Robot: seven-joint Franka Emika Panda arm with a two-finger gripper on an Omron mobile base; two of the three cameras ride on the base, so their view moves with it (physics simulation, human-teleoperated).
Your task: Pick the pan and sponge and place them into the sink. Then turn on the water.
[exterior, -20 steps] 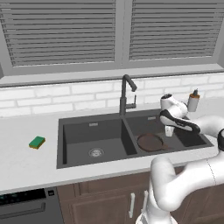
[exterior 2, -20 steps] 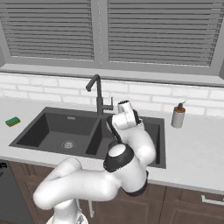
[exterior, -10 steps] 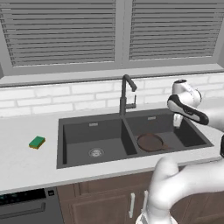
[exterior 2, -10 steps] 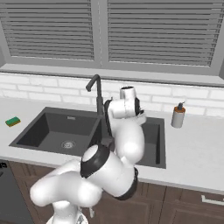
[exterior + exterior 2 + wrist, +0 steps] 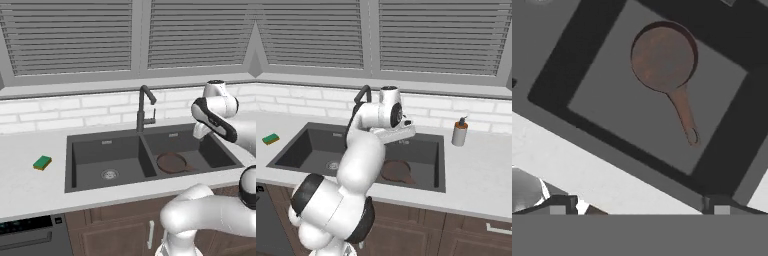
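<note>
White counter (image 5: 30, 190) runs under the window, dark double-basin sink (image 5: 120, 187) set into it. Sponge (image 5: 42, 162) lies flat on the counter left of the sink, apart from its rim; soap dispenser (image 5: 458, 133) stands upright on the counter right of the sink. Pan (image 5: 663, 56) sits flat on the right basin floor.

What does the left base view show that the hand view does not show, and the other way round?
The left base view alone shows the sponge on the counter left of the sink, the faucet and the whole of the left basin's drain. The hand view alone shows the whole pan from above, with its handle, and the wide-apart fingertips. Both show the pan lying in the right basin, free of the gripper.
</note>
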